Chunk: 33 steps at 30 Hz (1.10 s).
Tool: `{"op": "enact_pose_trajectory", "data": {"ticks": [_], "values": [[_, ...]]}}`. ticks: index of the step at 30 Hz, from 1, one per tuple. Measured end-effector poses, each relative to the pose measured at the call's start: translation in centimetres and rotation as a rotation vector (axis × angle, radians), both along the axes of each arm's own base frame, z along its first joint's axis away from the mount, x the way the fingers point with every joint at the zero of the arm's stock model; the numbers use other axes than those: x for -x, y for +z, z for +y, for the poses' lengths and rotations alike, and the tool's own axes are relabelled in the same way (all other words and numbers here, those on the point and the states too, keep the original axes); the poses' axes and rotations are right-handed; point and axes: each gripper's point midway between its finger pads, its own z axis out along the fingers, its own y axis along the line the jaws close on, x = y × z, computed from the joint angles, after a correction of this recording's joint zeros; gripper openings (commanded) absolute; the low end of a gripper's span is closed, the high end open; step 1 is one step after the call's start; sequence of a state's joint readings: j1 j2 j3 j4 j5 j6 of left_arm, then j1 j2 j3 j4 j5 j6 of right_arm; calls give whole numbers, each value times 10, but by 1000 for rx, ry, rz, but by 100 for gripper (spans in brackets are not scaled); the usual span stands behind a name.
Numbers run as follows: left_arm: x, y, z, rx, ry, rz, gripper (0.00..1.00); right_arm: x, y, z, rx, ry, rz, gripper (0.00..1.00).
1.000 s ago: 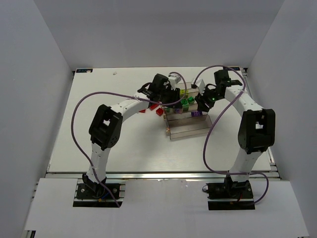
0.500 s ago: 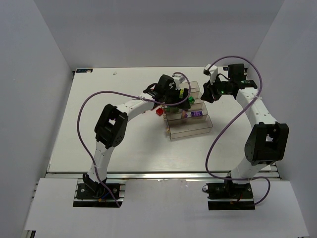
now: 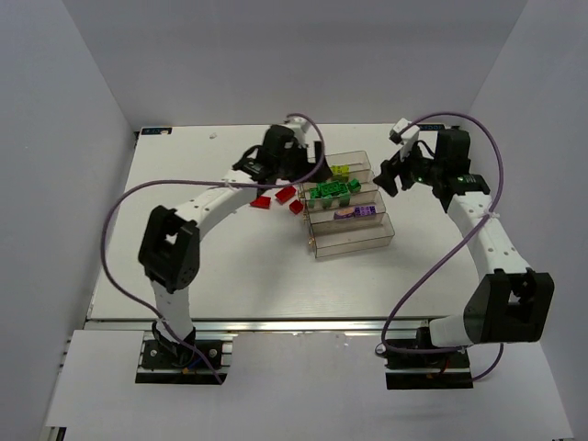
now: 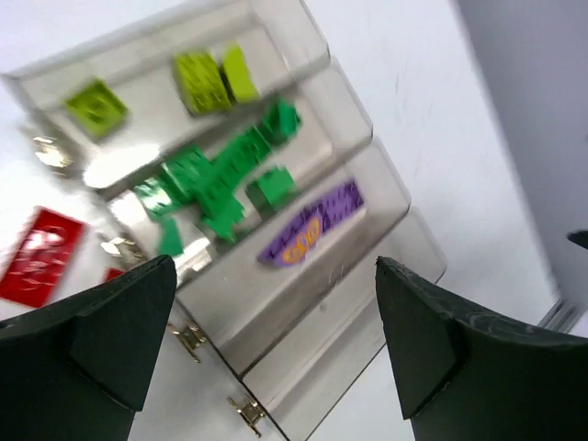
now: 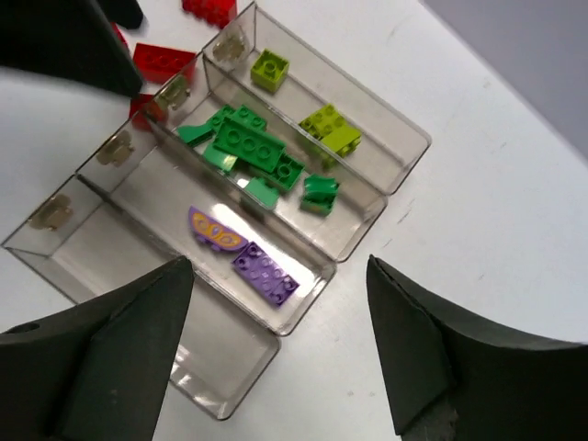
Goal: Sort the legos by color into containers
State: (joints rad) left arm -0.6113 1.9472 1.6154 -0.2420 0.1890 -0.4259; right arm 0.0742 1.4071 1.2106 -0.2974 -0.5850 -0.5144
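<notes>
4 clear trays (image 5: 220, 358) lie side by side in a slanted row on the table (image 3: 202, 266). The far tray holds yellow-green bricks (image 5: 329, 129), the 2nd green bricks (image 5: 248, 147), the 3rd purple bricks (image 5: 265, 271). 4 red bricks (image 3: 285, 195) lie loose just left of the row. The left gripper (image 4: 276, 264), at the row's far left end, and the right gripper (image 5: 280, 262), right of the row, have jaws spread wide, grasping nothing.

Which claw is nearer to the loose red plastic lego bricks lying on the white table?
Left. The left claw hovers close beside the loose red plastic bricks, at that end of the clear plastic trays; the right claw hangs past the trays' opposite end.
</notes>
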Motion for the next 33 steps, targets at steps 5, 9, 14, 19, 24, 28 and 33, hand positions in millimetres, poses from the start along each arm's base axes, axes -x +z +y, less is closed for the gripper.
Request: {"op": "enact_pose_trajectory", "data": {"ticks": [5, 9, 14, 19, 24, 28, 33], "values": [[-22, 29, 87, 103, 248, 34, 98, 2, 8, 16, -61, 92, 22, 19], [-43, 8, 154, 100, 488, 152, 97, 6, -5, 23, -102, 120, 100, 26], [-27, -41, 170, 15, 663, 381, 98, 8, -6, 25, -123, 114, 129, 28], [-19, -81, 170, -47, 814, 568, 98, 9, -9, 25, -134, 101, 149, 28], [-20, -107, 177, -110, 963, 694, 98, 11, -15, 24, -141, 84, 168, 28], [-21, -123, 182, -139, 1055, 753, 98, 13, -20, 23, -141, 69, 182, 28], [-23, -139, 184, -162, 1126, 803, 97, 16, -23, 20, -135, 56, 177, 28]]}}
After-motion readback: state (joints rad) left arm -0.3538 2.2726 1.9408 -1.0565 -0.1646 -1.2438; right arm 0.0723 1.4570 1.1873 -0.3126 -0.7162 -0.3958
